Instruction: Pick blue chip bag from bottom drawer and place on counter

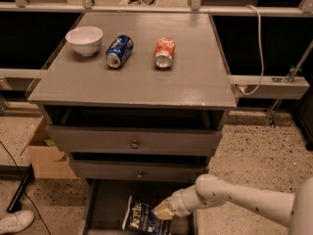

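Observation:
The blue chip bag (138,214), dark navy foil with white "Kettle" lettering, is in the open bottom drawer (105,204), the low grey tray at the foot of the cabinet. My gripper (163,211) reaches in from the right on a white arm and is shut on the bag's upper right edge. The bag is tilted, with its top lifted off the drawer floor. The counter (195,82) is the flat grey top of the cabinet, above the drawers.
On the counter stand a white bowl (84,39), a blue soda can (119,51) and an orange soda can (164,52), both lying on their sides. Two knobbed drawers (134,141) stick out slightly above the bag. A cardboard box (46,155) sits on the floor at left.

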### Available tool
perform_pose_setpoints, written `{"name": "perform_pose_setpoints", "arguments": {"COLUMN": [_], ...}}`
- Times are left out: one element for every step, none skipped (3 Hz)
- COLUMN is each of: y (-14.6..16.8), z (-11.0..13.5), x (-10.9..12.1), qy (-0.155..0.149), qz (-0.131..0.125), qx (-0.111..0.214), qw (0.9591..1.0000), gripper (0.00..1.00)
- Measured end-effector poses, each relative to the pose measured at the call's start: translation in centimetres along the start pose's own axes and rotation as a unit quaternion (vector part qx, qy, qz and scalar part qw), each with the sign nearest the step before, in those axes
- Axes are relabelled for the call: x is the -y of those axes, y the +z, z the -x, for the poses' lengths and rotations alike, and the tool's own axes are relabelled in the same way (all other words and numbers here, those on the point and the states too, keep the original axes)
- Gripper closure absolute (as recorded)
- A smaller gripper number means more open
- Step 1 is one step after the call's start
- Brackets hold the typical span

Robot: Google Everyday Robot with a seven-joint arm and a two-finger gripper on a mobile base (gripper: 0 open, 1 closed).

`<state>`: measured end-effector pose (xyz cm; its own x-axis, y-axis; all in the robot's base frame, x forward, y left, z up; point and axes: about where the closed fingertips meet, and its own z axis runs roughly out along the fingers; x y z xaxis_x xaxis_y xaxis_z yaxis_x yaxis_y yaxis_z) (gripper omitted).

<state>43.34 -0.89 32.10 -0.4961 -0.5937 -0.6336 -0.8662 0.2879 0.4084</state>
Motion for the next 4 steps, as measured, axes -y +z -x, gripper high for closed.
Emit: {"name": "perform_pose_setpoints", "arguments": {"y": [-2.2,-6.1,-11.8,-11.8], "z": [0.5,2.1,5.0,5.0], "x": [-1.5,-3.5,-5.7,-5.7], "qy": [0.001,0.001,-0.022,-0.022], "qz": [-0.01,-0.042,-0.09,-0.09], "qx": [-0.003,0.002,-0.002,-0.002], "qw": [0.9999,0.9991,0.9957,0.9957], "gripper": [1.0,1.0,1.0,1.0]}}
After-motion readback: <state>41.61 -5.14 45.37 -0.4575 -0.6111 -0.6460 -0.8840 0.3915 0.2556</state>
